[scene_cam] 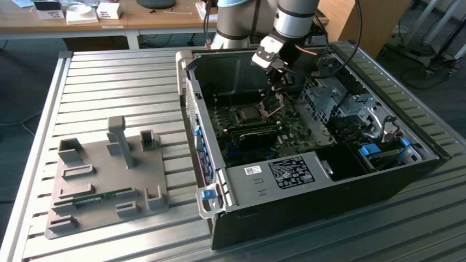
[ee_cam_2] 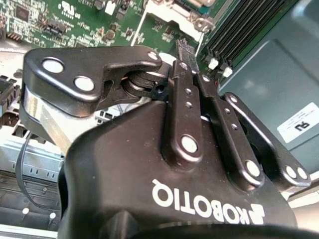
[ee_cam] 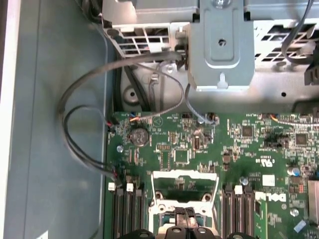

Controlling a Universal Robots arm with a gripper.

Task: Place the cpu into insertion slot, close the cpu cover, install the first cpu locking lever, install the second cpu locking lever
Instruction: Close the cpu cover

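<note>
One black hand (ee_cam: 184, 219) hovers over silvery square cpu cover (ee_cam: 184, 175)

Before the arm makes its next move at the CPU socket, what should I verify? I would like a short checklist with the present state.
1. Is the gripper at the insertion slot? ok, beside the cpu cover.
2. Is the gripper shut? ok.
3. Is the cpu seated? cannot tell.
4. Is the cpu cover down flat? not ok, it looks raised in the exterior view.
5. Are the cables away from the slot? ok, they loop by the case wall.
</note>
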